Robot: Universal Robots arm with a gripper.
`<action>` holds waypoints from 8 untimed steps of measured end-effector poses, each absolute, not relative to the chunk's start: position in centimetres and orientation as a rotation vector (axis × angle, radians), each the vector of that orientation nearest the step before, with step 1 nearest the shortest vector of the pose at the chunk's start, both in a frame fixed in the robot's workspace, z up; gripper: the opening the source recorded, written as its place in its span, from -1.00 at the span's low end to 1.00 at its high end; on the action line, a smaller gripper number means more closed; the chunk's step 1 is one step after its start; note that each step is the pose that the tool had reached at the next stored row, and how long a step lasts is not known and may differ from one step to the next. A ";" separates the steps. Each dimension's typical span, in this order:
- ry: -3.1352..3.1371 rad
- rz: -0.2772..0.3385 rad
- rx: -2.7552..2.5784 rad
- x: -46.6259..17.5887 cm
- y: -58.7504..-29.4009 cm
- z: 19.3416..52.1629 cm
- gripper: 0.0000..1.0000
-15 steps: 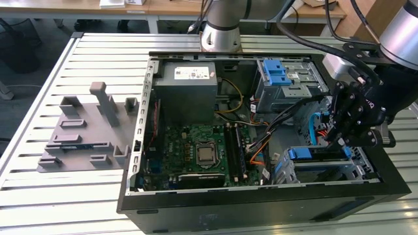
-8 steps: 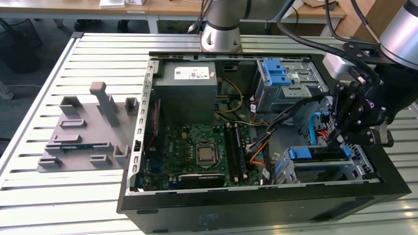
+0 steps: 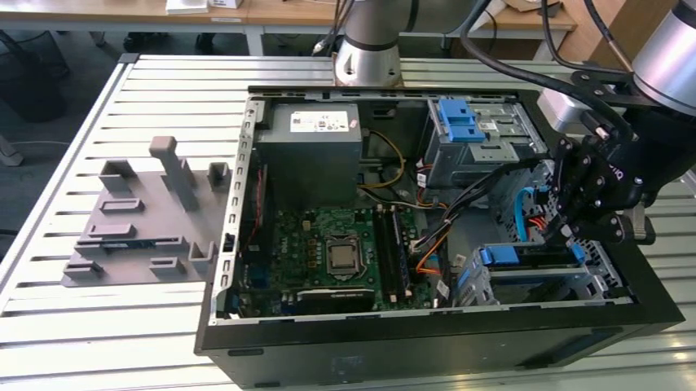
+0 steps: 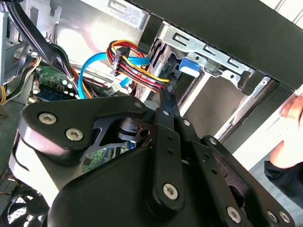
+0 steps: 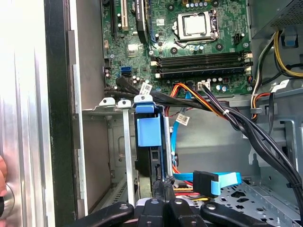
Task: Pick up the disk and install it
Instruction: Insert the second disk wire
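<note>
The disk (image 3: 527, 257) stands on edge inside the metal drive cage (image 3: 605, 287) at the open computer case's near corner, on the exterior view's right. Its blue carrier frame (image 5: 149, 132) shows between the cage rails in the first wrist view. The second wrist view catches the frame's blue tab (image 4: 189, 66). My gripper (image 3: 566, 236) hangs just above the cage. Its fingers are shut together, and their tips (image 5: 162, 187) sit at the disk's dark edge beside the frame. Whether they press on it I cannot tell. Nothing is clamped between them.
Black, orange and blue cables (image 5: 208, 101) run past the cage toward the motherboard (image 3: 337, 252). A grey power-supply box (image 3: 315, 134) and a second blue-latched bay (image 3: 462, 122) stand at the case's far side. A grey fixture plate (image 3: 142, 220) lies to its left. A hand (image 4: 293, 113) is outside the case wall.
</note>
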State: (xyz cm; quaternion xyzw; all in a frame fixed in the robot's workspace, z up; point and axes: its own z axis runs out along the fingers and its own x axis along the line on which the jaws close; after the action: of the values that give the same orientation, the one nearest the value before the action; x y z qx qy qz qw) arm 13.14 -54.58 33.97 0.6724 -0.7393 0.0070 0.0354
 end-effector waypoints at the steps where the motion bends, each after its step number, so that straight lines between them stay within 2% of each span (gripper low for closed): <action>1: -2.272 0.022 2.066 13.1 -54.6 34.0 -0.79; 8: -2.272 0.021 2.066 13.1 -54.6 34.0 -0.79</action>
State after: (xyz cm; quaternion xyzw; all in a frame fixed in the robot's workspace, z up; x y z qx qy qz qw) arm 13.14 -54.58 33.97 0.6725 -0.7393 0.0069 0.0353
